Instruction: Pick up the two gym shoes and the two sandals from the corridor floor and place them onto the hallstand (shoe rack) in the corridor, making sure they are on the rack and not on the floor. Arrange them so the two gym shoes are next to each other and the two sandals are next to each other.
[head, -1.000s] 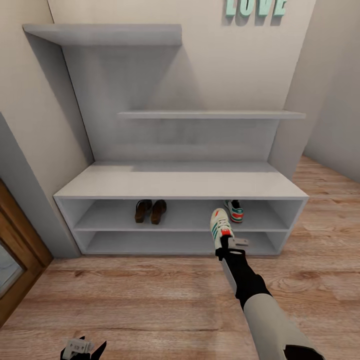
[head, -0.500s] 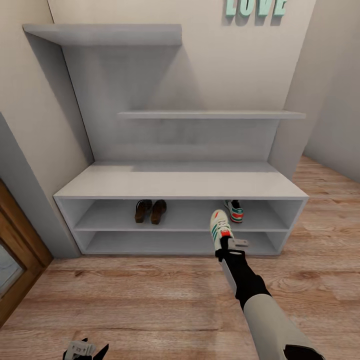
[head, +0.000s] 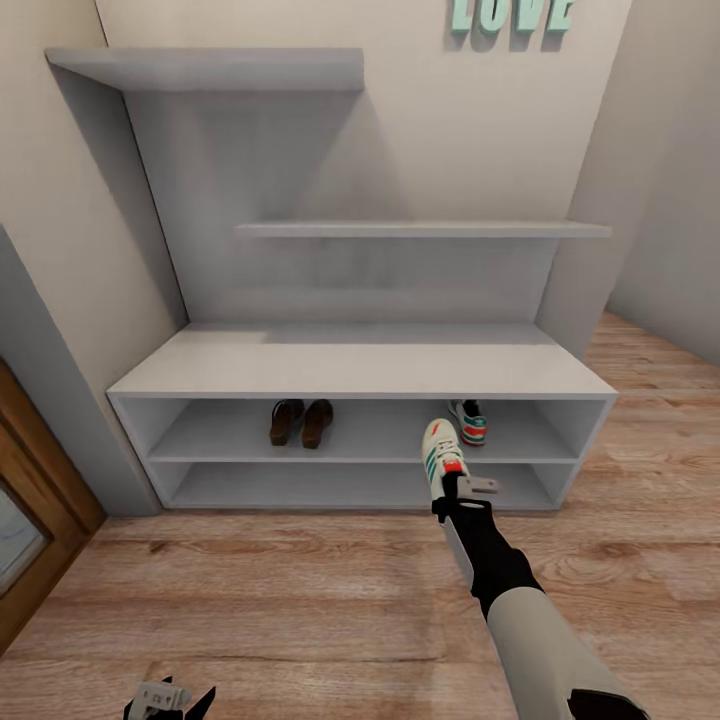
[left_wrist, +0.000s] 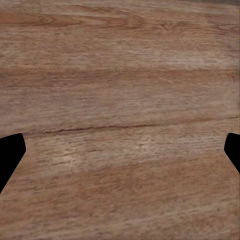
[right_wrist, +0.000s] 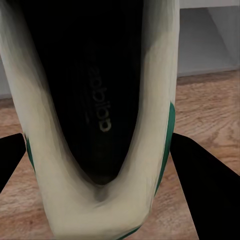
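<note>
My right gripper (head: 445, 490) is shut on the heel end of one white gym shoe (head: 440, 452) with green stripes, toe pointing at the hallstand (head: 360, 365) and hanging just in front of its upper open shelf. In the right wrist view the shoe's dark opening (right_wrist: 100, 100) sits between the black fingers (right_wrist: 200, 180). The other gym shoe (head: 468, 421) stands on that shelf, just right of the held one. Two brown sandals (head: 301, 422) lie side by side on the same shelf, left of centre. My left gripper (head: 170, 700) hangs open low over the corridor floor (left_wrist: 120, 100).
The lower shelf (head: 350, 487) of the rack holds nothing. Floating shelves (head: 420, 229) hang above the bench top. A wooden door frame (head: 30, 520) stands at the left, and teal letters (head: 510, 14) are on the wall. Wood floor (head: 300, 590) spreads in front.
The left gripper has sunk slightly lower in the head view. The right gripper and its shoe have barely shifted.
</note>
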